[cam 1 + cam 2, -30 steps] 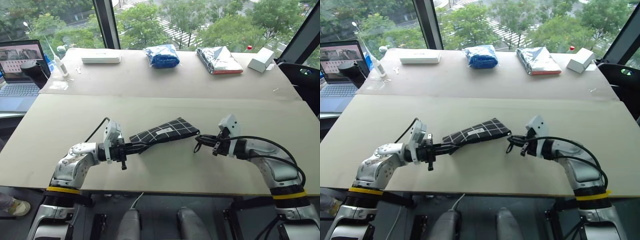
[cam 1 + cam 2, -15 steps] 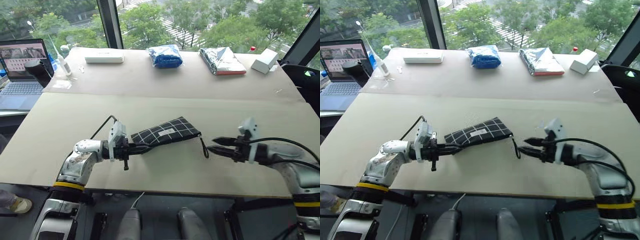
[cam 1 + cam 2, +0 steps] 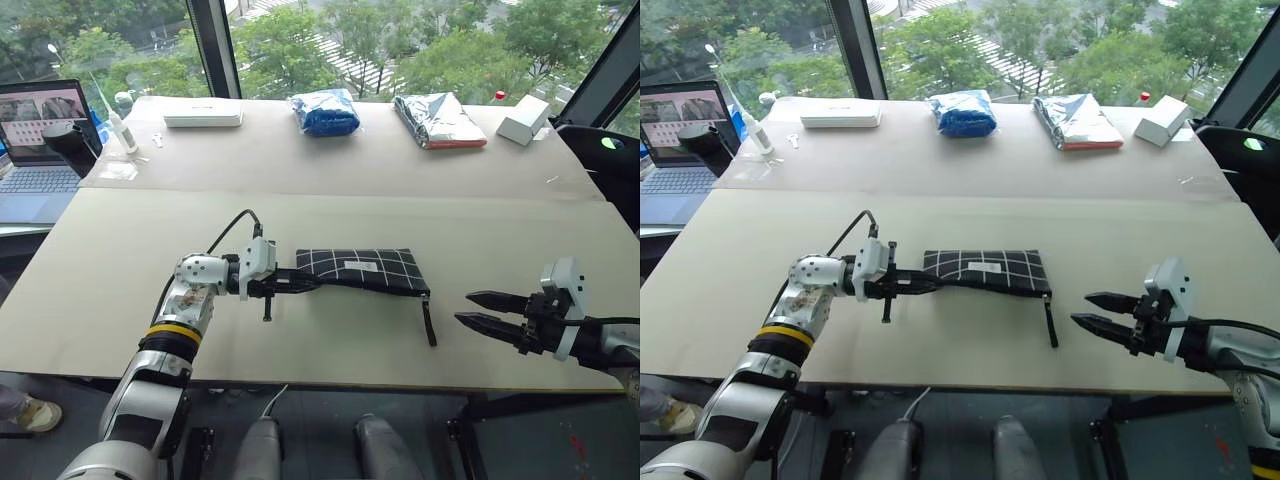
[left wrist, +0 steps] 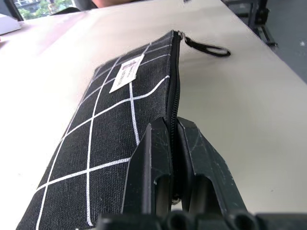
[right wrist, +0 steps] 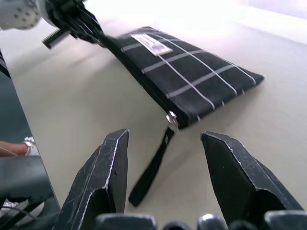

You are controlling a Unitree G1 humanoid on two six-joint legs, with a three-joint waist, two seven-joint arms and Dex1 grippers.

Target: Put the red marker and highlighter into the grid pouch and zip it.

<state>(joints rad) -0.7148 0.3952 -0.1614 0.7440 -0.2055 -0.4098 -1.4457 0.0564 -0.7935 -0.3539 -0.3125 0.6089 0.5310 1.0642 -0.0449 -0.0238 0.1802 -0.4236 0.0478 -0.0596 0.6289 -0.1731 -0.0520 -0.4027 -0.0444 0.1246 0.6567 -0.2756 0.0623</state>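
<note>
The grid pouch [image 3: 366, 270] is held up off the desk [image 3: 330, 215], its zipper drawn fully along to the strap end. Its near corner is pinched by the left pincer [image 3: 300, 284], pressed together on the fabric, apparently to anchor the pouch against a pull. The right pincer [image 3: 478, 309] is held spread and empty, clear of the zipper pull strap [image 3: 428, 322]. The marker and highlighter are judged to be inside.

This looks like an office or test lab on an upper floor. A wide plain surface [image 3: 330, 215] stands against tall windows [image 3: 300, 40] overlooking treetops, an open laptop [image 3: 40, 135] sits at one side, and cables trail off the robot arms.
</note>
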